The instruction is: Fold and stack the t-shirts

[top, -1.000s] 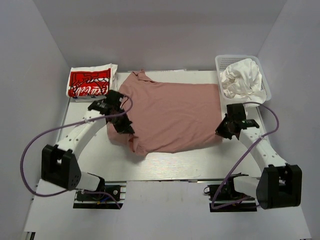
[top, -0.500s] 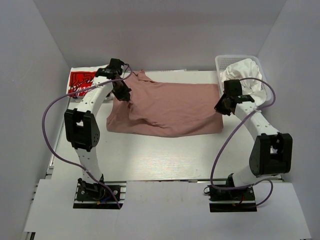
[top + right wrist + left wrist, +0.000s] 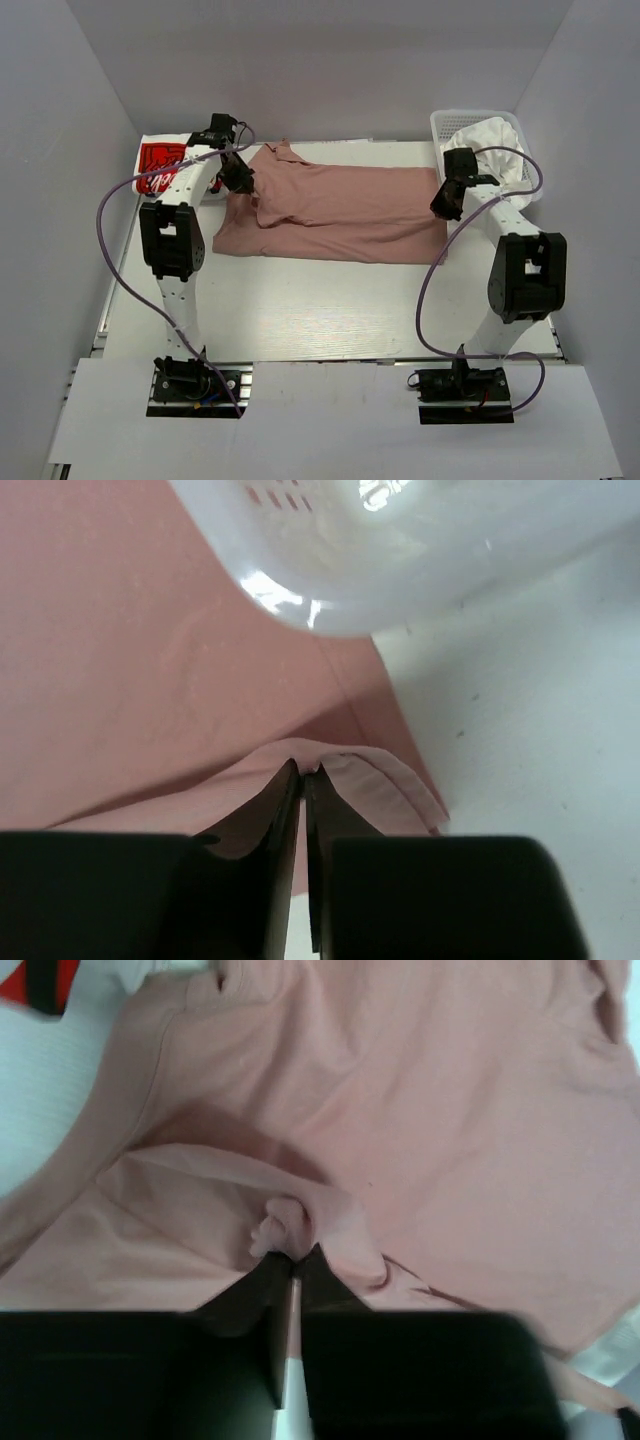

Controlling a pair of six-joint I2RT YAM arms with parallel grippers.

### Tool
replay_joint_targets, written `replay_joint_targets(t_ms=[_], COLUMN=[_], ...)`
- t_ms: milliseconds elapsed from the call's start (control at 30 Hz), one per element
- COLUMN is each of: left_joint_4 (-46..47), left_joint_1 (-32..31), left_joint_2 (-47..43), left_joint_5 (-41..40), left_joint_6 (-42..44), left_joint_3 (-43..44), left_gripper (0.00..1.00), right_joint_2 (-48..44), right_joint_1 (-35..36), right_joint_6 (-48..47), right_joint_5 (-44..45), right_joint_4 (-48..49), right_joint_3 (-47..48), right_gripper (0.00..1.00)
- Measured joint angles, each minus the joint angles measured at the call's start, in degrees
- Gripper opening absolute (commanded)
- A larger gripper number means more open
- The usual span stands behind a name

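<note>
A dusty-pink t-shirt [image 3: 340, 210] lies across the far half of the table, its near half folded up over the far half. My left gripper [image 3: 243, 182] is shut on a pinch of the pink t-shirt [image 3: 290, 1225] at its left end. My right gripper [image 3: 441, 205] is shut on the folded edge of the pink t-shirt [image 3: 330, 765] at its right end, beside the basket. A folded white t-shirt with a red logo [image 3: 160, 165] lies at the far left, partly behind my left arm. Plain white t-shirts [image 3: 490, 150] are heaped in the basket.
A white plastic mesh basket [image 3: 440, 122] stands at the far right corner; its rim [image 3: 400, 590] is close above my right fingers. Grey walls enclose the table on three sides. Bare white tabletop [image 3: 330, 300] stretches in front of the pink t-shirt.
Both grippers have carried the near edge of the pink t-shirt away from the arm bases toward the far side, folding it in half. Both arms are now stretched out.
</note>
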Motion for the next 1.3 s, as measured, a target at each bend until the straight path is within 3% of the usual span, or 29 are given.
replay_joint_targets(t_ms=[33, 67, 100, 133, 200, 300, 333, 433, 667, 800, 1000, 1300], left_joint_4=[0.3, 0.7, 1.0, 1.3, 2.2, 3.5, 3.8, 7.1, 14.3, 17.4, 18.3, 22.1], left_joint_1=[0.1, 0.2, 0.3, 0.5, 0.6, 0.7, 0.5, 0.1, -1.2, -1.2, -1.0, -0.8], left_joint_2=[1.0, 2.0, 3.1, 4.2, 6.1, 6.5, 6.2, 3.0, -12.5, -15.5, -12.4, -16.5], left_joint_5=[0.3, 0.5, 0.9, 1.4, 2.0, 2.8, 2.9, 3.1, 3.7, 3.0, 0.0, -4.5], left_joint_6=[0.5, 0.9, 1.6, 1.8, 2.6, 3.7, 4.0, 4.7, 4.6, 4.6, 3.5, 0.7], left_joint_3=[0.3, 0.8, 1.6, 2.6, 4.7, 5.7, 5.7, 0.9, -23.8, -32.5, -38.0, -44.9], left_gripper=[0.32, 0.64, 0.8, 1.0, 1.0, 1.0, 1.0, 1.0, 1.0, 1.0, 1.0, 1.0], right_joint_2=[1.2, 2.5, 3.9, 5.4, 7.4, 7.2, 6.8, 4.5, -1.2, 0.2, 4.9, -3.8], right_joint_1=[0.0, -0.1, -0.1, -0.1, 0.0, 0.1, 0.1, 0.9, 5.1, 6.3, 6.5, 6.5], right_joint_6=[-0.2, -0.5, -1.0, -1.4, -2.3, -3.5, -3.7, -4.6, -5.4, -5.4, -5.4, -4.2], right_joint_5=[0.0, 0.2, 0.2, 0.2, 0.2, -0.5, -1.2, -4.1, -10.2, -13.3, -13.6, -13.7], right_joint_4=[0.2, 0.3, 0.2, 0.0, -0.2, -0.2, -0.2, 0.6, 4.7, 7.9, 11.5, 21.4], right_joint_3=[0.8, 1.7, 2.8, 4.2, 6.4, 7.6, 7.7, 6.7, -2.0, -7.0, -10.8, -23.4], right_gripper=[0.18, 0.25, 0.37, 0.42, 0.57, 0.73, 0.9, 0.9, 0.9, 0.9, 0.9, 0.9])
